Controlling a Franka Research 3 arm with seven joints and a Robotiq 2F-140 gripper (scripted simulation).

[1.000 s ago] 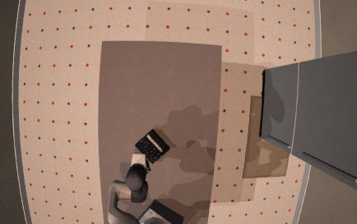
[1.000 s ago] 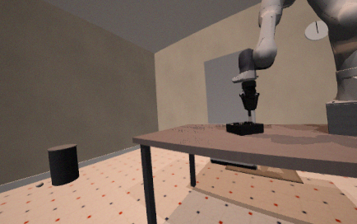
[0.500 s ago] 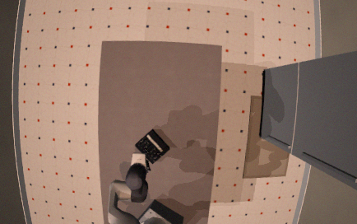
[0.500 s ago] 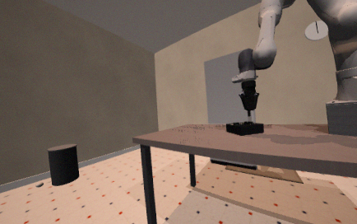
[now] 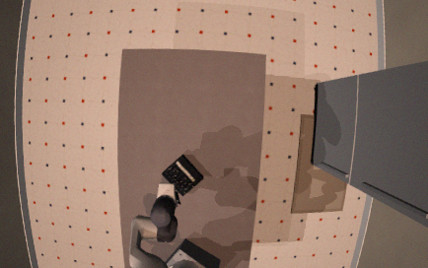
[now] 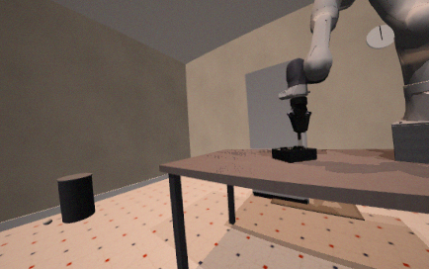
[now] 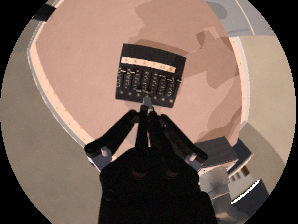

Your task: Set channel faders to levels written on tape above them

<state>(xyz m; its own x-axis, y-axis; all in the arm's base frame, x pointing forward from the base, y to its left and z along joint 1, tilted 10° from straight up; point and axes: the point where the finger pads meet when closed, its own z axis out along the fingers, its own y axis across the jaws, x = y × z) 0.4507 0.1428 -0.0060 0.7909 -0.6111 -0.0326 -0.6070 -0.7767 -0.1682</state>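
Observation:
The lighting desk (image 7: 148,78) is a small black box with a pale tape strip along its far edge and several faders below it. It stands flat on the brown table, also seen from above (image 5: 182,174) and from the side (image 6: 294,153). My gripper (image 7: 146,102) is shut with nothing between its fingers. Its tips point down at the desk's near edge, by the lower ends of the middle faders. In the side view the gripper (image 6: 300,140) hangs just above the desk. The written levels and the cap lines are too small to read.
The robot's base (image 6: 411,140) stands on the table to the right of the desk. A grey cabinet (image 5: 380,133) stands beyond the table's right side. A dark cylinder bin (image 6: 75,197) stands on the floor at the left.

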